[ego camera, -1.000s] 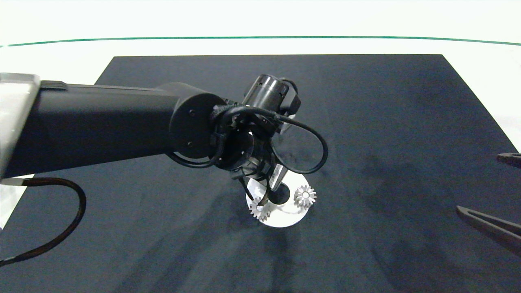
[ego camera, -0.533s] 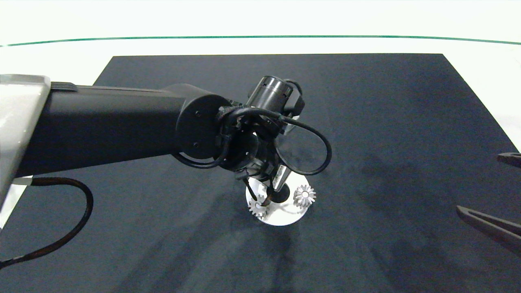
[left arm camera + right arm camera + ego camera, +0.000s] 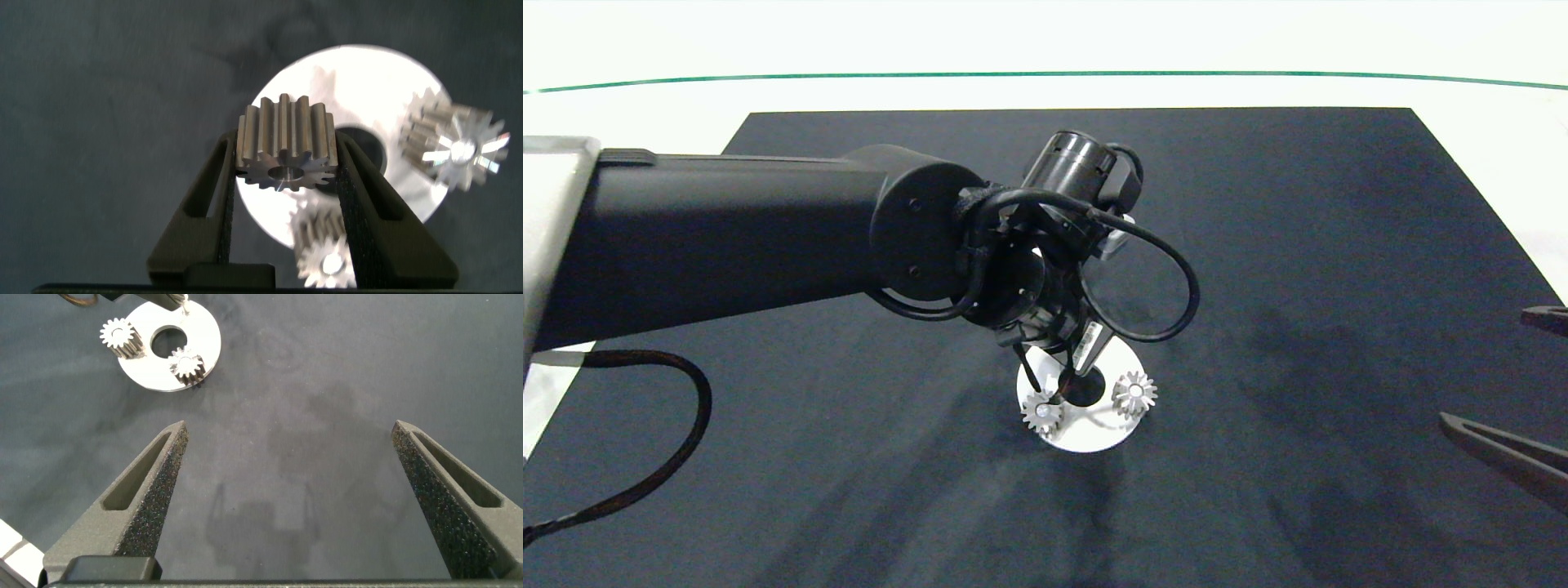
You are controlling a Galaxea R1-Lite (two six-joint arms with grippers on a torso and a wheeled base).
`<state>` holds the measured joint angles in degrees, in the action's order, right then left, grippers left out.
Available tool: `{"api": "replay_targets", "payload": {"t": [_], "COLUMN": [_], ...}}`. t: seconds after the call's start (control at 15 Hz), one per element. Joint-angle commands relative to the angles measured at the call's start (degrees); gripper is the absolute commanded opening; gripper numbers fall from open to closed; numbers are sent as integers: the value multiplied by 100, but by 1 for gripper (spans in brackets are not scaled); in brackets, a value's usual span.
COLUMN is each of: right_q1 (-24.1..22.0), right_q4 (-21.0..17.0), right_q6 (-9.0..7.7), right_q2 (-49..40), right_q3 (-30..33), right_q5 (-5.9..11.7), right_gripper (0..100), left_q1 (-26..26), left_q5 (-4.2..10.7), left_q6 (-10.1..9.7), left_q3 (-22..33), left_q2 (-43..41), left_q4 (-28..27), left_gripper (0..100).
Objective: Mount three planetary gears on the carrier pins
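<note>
My left end effector (image 3: pixel 286 159) grips a gear (image 3: pixel 286 145) above the disc (image 3: pixel 1086 437); two gears (image 3: pixel 1042 412) sit at four and eight o'clock; right end effector (image 3: pixel 294 490) spread wide, parked at the surface's right edge.

Right gripper (image 3: pixel 290 494) had its two grey fingers (image 3: pixel 143 494) spread wide apart, nothing between them, over a dark mat (image 3: pixel 327 392). White disc (image 3: pixel 159 371) with a centre hole lay in the upper left of the frame, flat on the mat, well apart from the gripper. Two silvery gears sat on the disc: one (image 3: pixel 120 335) at its left edge, another (image 3: pixel 187 365) at its lower right. Something dark touched the disc's top edge, cut off by the frame.
</note>
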<state>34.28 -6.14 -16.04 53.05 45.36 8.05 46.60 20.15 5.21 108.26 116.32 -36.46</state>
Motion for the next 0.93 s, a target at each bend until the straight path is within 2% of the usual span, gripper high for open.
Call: {"api": "replay_targets", "payload": {"t": [0.07, 0.93], "right_q1": [9, 9], "right_q4": [-1, -10], "right_q6": [-13, -22], "right_q2": [3, 12], "right_q3": [-1, -1], "right_q5": [4, 4], "right_gripper": [100, 100], "left_q1": [15, 7], "left_q5": [15, 15], "left_q6": [7, 86], "left_q3": [151, 397], "left_q2": [40, 374], "left_q4": [-80, -89], "left_gripper": [22, 22]}}
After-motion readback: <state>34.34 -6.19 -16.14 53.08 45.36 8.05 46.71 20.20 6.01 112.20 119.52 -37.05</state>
